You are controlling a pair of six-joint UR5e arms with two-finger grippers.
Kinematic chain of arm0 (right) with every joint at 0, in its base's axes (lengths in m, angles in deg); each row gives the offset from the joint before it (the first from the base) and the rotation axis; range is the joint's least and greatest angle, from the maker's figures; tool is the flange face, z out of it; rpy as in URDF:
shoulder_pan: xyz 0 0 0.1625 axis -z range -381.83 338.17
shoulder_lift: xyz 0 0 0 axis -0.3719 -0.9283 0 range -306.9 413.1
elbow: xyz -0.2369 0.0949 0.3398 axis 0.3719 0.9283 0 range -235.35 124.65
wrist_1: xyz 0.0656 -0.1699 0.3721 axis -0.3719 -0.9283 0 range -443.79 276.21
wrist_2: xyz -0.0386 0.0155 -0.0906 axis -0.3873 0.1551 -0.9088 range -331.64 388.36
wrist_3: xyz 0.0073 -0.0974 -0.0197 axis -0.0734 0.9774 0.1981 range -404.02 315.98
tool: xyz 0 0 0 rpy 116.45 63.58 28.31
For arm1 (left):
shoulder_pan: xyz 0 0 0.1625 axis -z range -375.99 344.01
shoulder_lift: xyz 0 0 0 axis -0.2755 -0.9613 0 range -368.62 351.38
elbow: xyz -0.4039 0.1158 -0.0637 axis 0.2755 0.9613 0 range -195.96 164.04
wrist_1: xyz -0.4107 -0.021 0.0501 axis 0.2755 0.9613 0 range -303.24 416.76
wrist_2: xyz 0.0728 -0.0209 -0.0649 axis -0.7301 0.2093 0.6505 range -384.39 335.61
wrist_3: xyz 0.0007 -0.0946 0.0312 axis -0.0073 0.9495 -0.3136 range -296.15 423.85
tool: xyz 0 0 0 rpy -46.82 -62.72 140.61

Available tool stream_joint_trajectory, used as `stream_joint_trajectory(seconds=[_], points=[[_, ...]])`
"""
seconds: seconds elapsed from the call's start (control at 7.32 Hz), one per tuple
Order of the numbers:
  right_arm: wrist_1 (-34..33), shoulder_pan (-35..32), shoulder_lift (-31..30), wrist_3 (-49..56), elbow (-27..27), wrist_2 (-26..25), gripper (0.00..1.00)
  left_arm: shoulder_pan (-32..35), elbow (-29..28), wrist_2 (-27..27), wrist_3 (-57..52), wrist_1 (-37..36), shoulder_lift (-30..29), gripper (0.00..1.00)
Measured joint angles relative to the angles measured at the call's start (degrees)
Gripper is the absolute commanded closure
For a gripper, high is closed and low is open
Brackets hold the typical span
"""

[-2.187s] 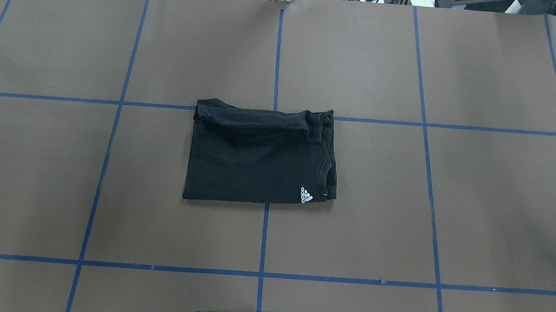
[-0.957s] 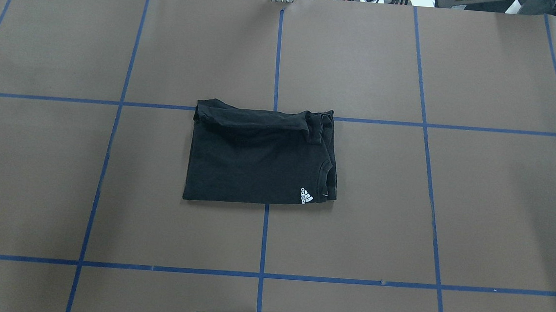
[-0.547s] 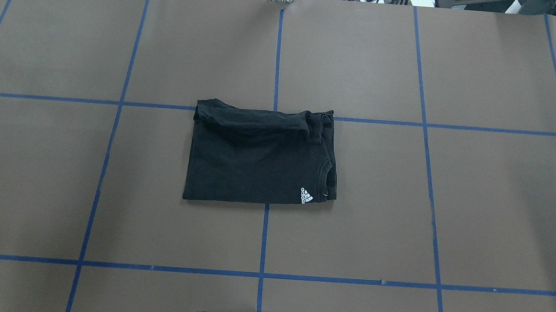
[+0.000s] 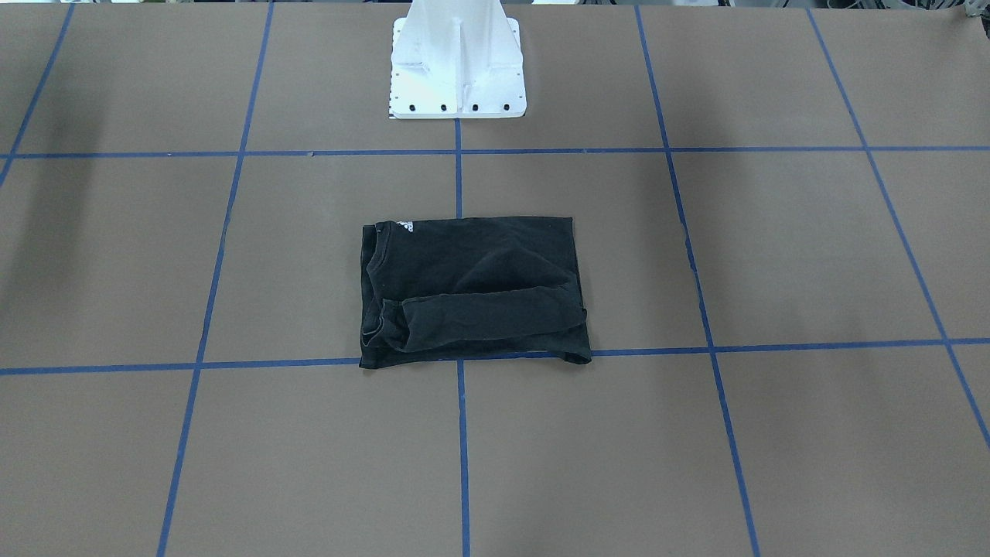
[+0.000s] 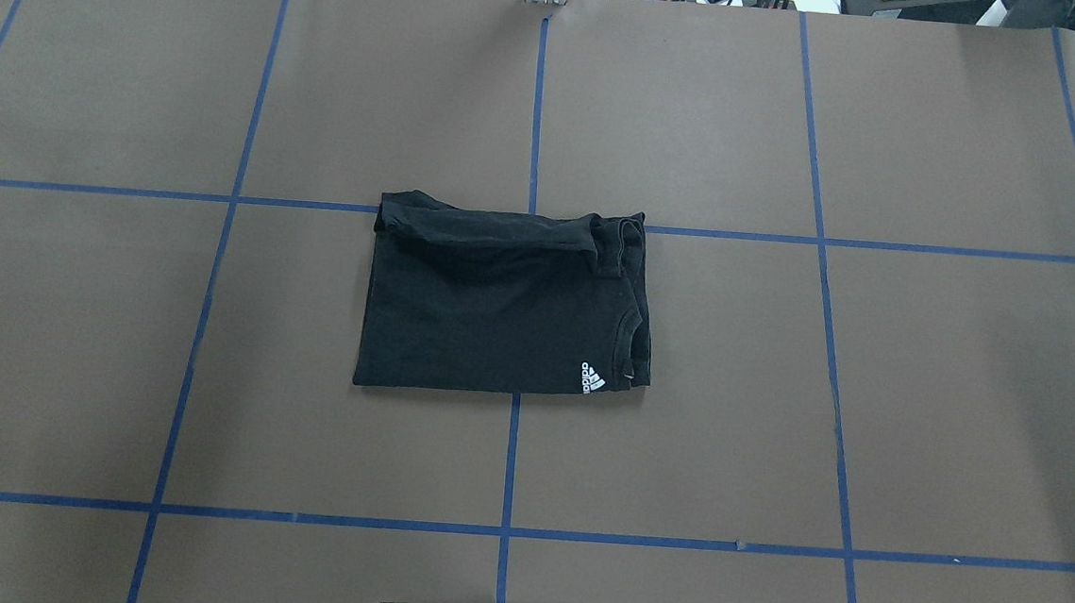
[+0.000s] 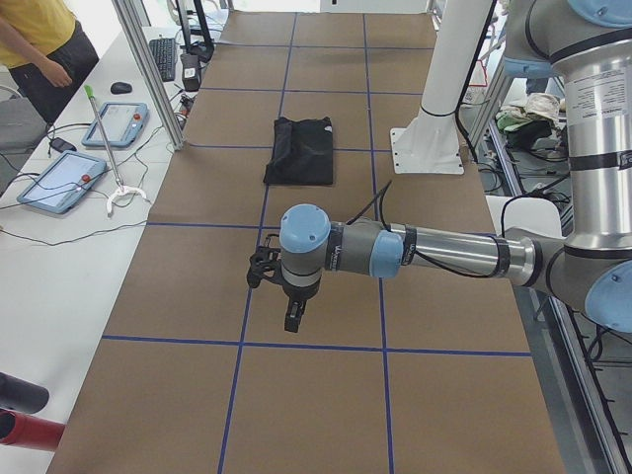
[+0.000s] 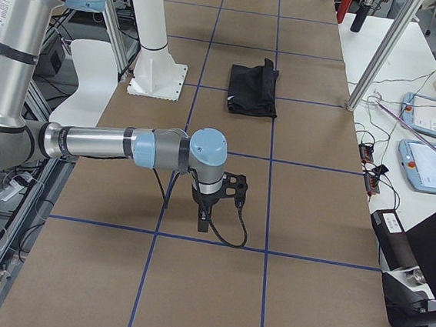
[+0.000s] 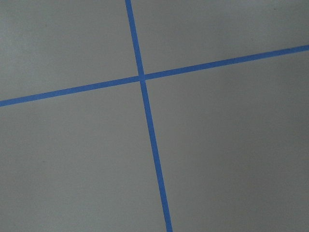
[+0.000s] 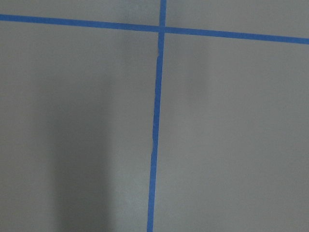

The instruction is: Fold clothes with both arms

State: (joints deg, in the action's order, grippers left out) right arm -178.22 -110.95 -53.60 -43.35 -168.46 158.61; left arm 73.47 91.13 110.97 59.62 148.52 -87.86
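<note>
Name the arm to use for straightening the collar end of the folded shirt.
Right, probably. The T-shirt has its collar logo on the robot's right of the centre line; the right gripper and left gripper both hang well away from it.

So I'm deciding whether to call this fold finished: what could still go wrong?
1. The T-shirt has a rolled band along its far edge that bulges rather than lying flat; it may spring open.
2. Layers at the collar side are offset, so lifting the bundle could splay them.
3. The left gripper and right gripper hang well above the table; a low sweep inward might snag cloth.
</note>
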Motion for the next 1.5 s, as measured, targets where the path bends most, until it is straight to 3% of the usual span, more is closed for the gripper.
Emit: stream_joint_trajectory(seconds=[0.68, 1.5], points=[[0.0, 0.0, 0.0, -0.2, -0.2, 0.1, 0.00, 0.0, -0.6, -0.2, -0.1, 0.0, 0.2, 0.00], [0.0, 0.0, 0.0, -0.2, -0.2, 0.0, 0.00, 0.0, -1.4, -4.6, 0.2, -0.1, 0.2, 0.00]])
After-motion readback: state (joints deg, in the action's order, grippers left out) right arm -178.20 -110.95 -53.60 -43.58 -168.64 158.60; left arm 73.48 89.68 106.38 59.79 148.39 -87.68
